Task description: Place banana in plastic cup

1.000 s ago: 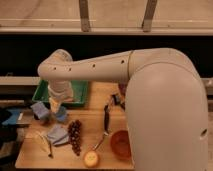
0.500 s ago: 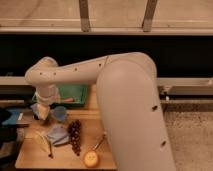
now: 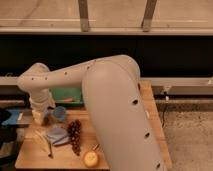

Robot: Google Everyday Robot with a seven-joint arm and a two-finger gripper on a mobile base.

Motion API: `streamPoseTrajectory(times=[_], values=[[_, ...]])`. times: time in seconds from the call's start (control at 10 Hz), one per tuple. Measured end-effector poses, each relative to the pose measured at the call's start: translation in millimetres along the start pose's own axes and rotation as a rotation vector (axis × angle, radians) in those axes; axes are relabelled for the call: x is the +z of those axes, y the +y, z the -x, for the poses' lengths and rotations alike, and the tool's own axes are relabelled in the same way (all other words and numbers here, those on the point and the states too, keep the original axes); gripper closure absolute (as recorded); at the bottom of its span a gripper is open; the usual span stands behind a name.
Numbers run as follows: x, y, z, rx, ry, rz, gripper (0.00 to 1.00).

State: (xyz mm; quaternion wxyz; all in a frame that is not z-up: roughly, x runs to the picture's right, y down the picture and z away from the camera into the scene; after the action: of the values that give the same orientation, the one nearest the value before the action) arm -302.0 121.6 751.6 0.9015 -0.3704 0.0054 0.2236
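gripper: the gripper hangs under the wrist over the far-left part of the bench, just left of the plastic cup.
jaws: spread wide, with nothing seen between them.
plastic cup: light blue, upright, mouth up, in front of the green bin.
banana: the banana lies flat on the bench, nearer than the gripper and apart from it, just left of the blue-grey block and the grape bunch.
handling (judged): light; firm but easily bruised; smooth skin; the curve may make it roll.
hold (judged): across the narrow middle, with a gentle squeeze.
risk (judged): the block crowds one side, and the banana looks longer than the cup, so the cup may tip.
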Motion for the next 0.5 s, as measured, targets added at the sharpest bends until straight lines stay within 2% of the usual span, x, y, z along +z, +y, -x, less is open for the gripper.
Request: streamPoseTrajectory(times=[0.1, 0.2, 0.5], values=[[0.2, 1.6, 1.5, -0.002, 0.0, 0.001, 0.3], [0.3, 1.0, 1.8, -0.007, 0.017, -0.006, 0.3], [11.2, 33.6, 10.2, -0.049, 0.054, 0.004, 0.3]])
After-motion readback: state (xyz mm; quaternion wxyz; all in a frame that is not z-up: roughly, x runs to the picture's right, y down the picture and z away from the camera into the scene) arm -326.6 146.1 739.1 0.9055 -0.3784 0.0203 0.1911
